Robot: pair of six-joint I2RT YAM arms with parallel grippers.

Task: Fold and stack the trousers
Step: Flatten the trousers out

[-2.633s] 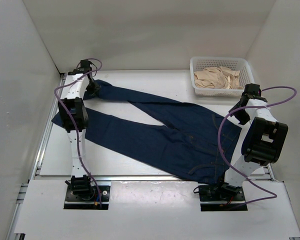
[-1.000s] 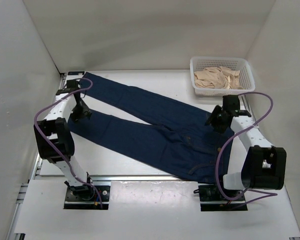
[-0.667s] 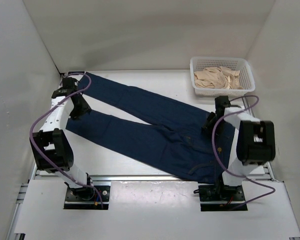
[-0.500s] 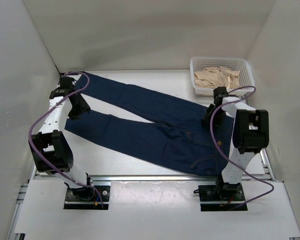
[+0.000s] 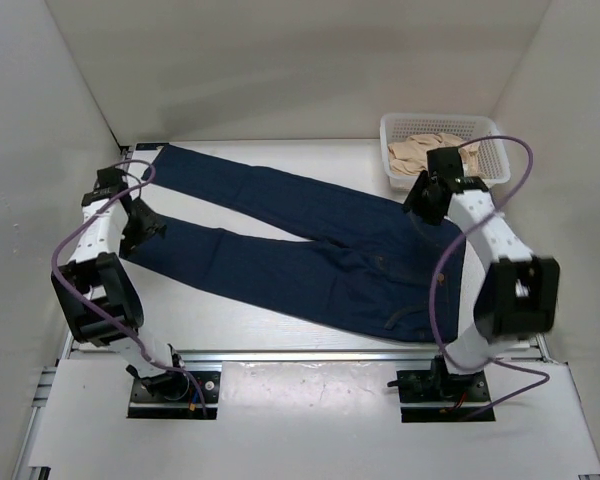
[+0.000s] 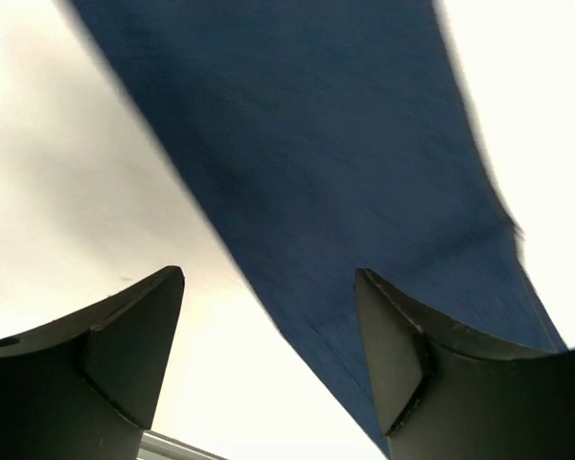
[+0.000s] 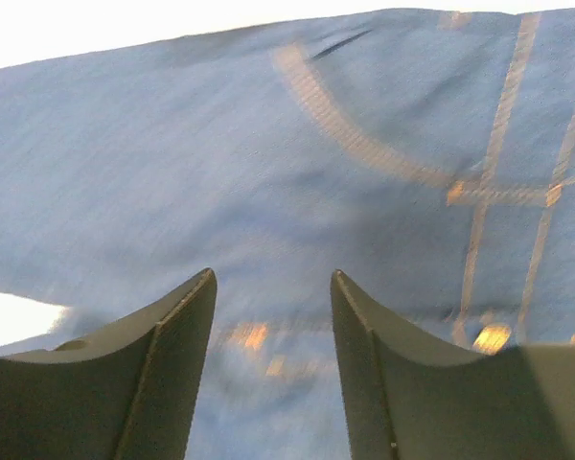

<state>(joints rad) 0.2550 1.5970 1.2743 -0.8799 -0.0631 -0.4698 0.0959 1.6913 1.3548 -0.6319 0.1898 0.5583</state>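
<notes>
Trousers (image 5: 310, 250) are seen from above spread flat on the table (image 5: 180, 312), with the hems toward its far left corner and the waistband toward its near right edge. The left gripper (image 5: 140, 228) is poised at the nearer hem, the right gripper (image 5: 420, 205) at the hip beside the basket (image 5: 440, 119). A first fold is judged pending; hem and hip should be pinched together and lifted evenly.

At the left wrist, the left gripper (image 6: 268, 278) is spread and empty; the trousers (image 6: 316, 144) run beneath one finger, bare table beneath the other.

At the right wrist, the right gripper (image 7: 273, 275) is parted and empty above the stitched trousers (image 7: 268, 144).
</notes>
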